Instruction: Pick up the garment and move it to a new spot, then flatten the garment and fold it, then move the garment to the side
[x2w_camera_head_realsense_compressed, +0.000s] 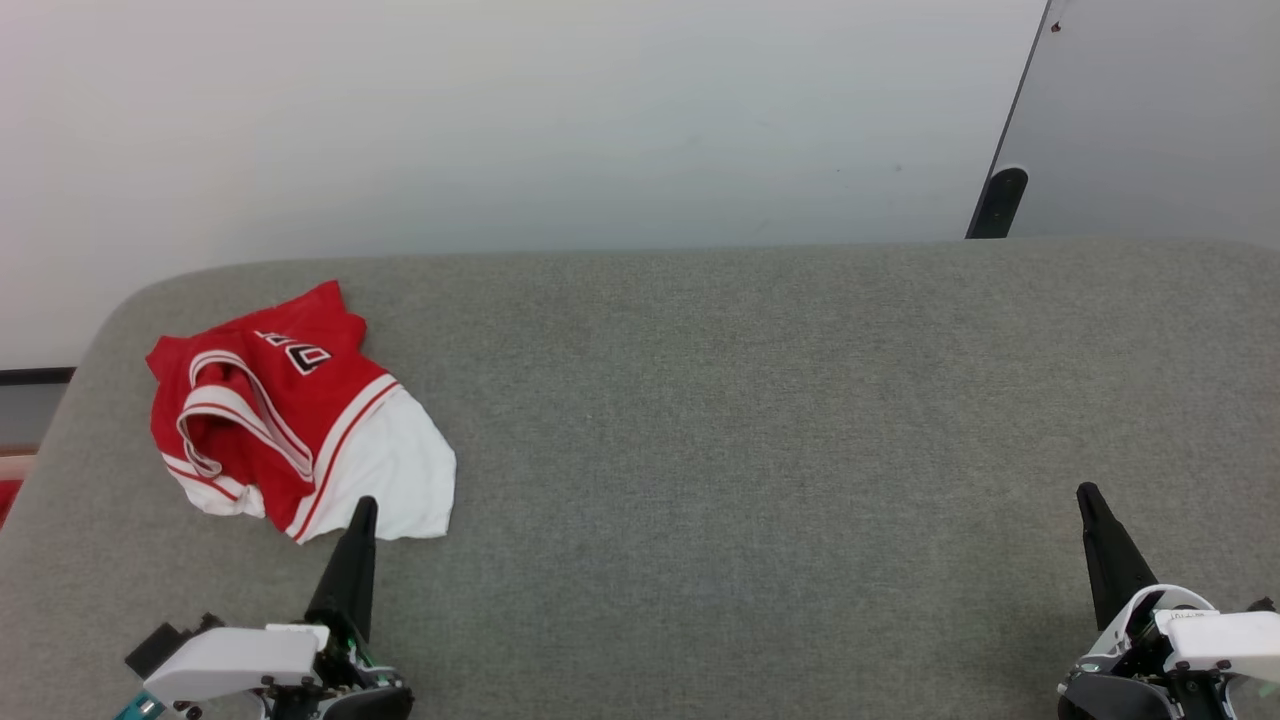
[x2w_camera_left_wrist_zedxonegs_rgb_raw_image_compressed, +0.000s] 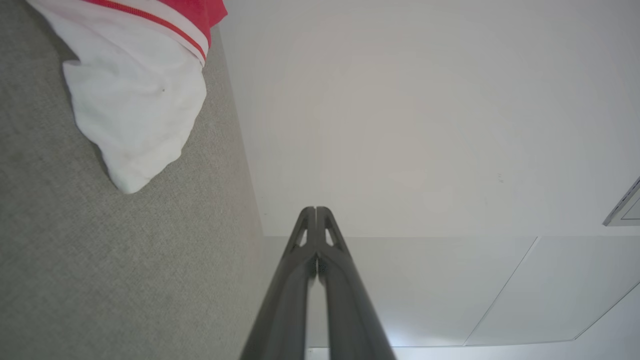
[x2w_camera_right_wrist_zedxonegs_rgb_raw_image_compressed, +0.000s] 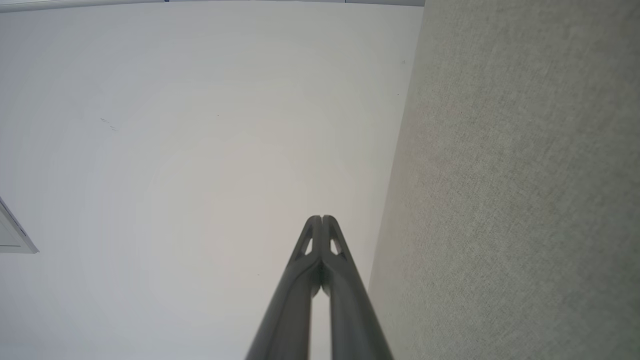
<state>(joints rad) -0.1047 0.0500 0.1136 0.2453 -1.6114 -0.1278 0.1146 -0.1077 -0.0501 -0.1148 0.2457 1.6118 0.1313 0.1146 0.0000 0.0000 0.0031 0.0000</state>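
**Ahead and to the left of the left pincer: the garment, not yet picked up**

Just ahead of the left pincer (x2w_camera_head_realsense_compressed: 364, 503), and off to its left, the garment (x2w_camera_head_realsense_compressed: 290, 410) lies in a crumpled heap on the grey table (x2w_camera_head_realsense_compressed: 750, 420). Its long axis runs on a slant. The red body with the black lettering is at the far-left end, and a white sleeve spreads at the near end, closest to this pincer's tip. From the head view the tip seems to reach the sleeve's near hem. The left wrist view, though, shows the sleeve lying to the side of the fingers (x2w_camera_left_wrist_zedxonegs_rgb_raw_image_compressed: 285, 300) with bare table between, so the two are judged near but not touching.

Both pincers are closed tight, each pair of fingers pressed together into one point, and neither has hold of anything. The right pincer (x2w_camera_head_realsense_compressed: 1086, 492) stands well apart from the garment, far off to the left pincer's right, so the left arm is plainly the nearer one.

The first step, the pick-up, looks unstarted. It turns on that short offset. The left pincer would need to part its fingers, go a little forward and left, and come down on the sleeve or the red bulk beyond it. Lifted by one edge, the bunched cloth will probably unfurl and trail. Nothing here serves as a container; the garment rests loose on the table.
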